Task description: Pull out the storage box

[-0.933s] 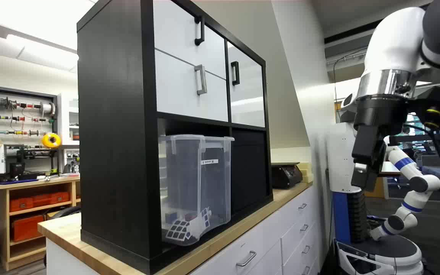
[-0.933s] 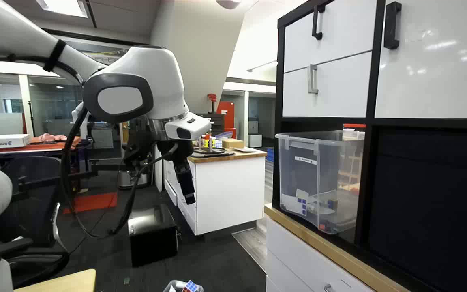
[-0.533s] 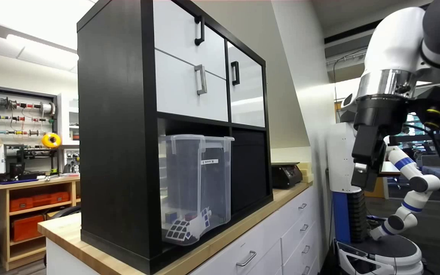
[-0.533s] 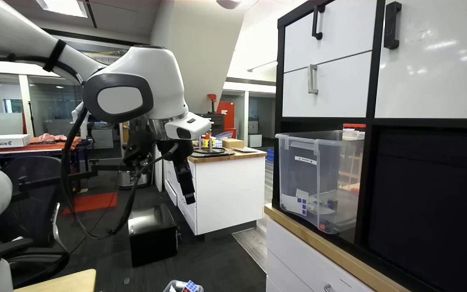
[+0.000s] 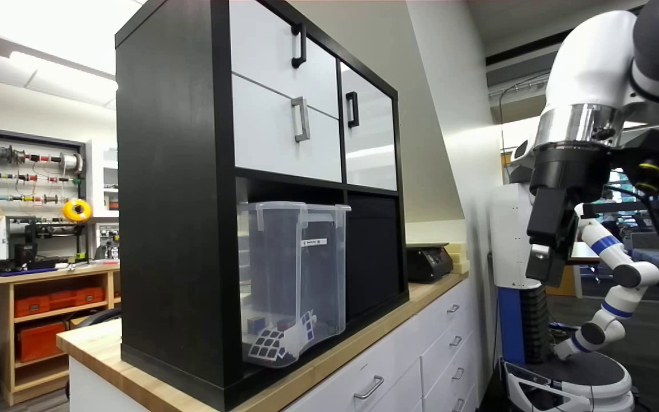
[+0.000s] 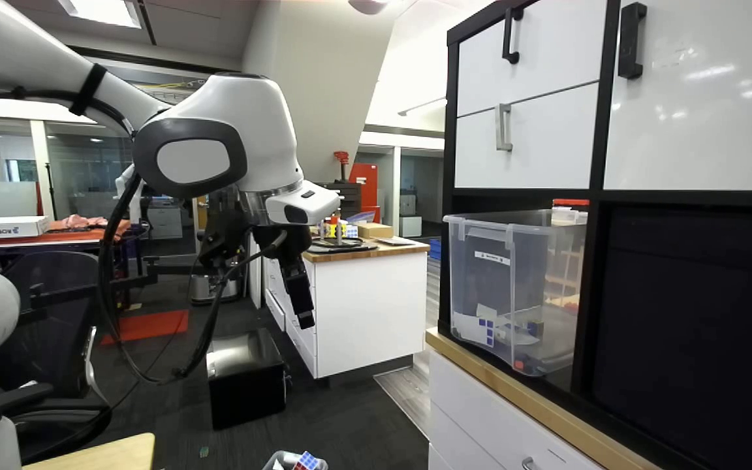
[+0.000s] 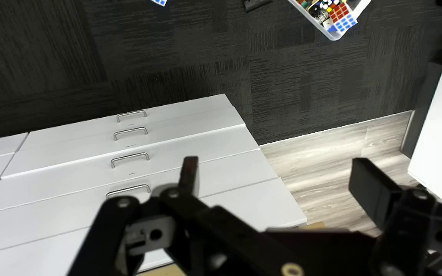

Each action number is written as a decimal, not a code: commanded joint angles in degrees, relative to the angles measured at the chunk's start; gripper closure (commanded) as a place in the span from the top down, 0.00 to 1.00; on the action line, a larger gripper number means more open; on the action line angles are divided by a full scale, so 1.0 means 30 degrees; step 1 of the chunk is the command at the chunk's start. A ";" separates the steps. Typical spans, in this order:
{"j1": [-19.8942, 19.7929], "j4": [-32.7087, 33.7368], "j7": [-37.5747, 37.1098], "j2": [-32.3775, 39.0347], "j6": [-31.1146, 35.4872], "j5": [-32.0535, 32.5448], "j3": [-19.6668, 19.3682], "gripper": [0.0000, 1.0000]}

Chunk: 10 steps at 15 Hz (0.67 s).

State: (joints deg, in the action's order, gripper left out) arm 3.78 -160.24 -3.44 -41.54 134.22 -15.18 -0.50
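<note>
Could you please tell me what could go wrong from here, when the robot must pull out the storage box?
The wooden ledge in front of the storage box looks narrow, so a long pull might tip the box off it. The small items inside could slide or topple as the box moves. The open hand is apart from the box and might bump the black cabinet frame while reaching in.
</note>
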 commanded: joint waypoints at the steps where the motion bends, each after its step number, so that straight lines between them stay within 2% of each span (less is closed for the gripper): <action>1: 0.0007 0.0027 -0.0017 -0.0005 -0.0044 0.0029 -0.0018 1.00; 10: -0.0173 0.0444 -0.0174 0.0478 -0.0069 0.0347 0.0160 1.00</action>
State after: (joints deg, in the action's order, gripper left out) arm 3.76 -160.12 -3.44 -41.48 134.22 -15.03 -0.48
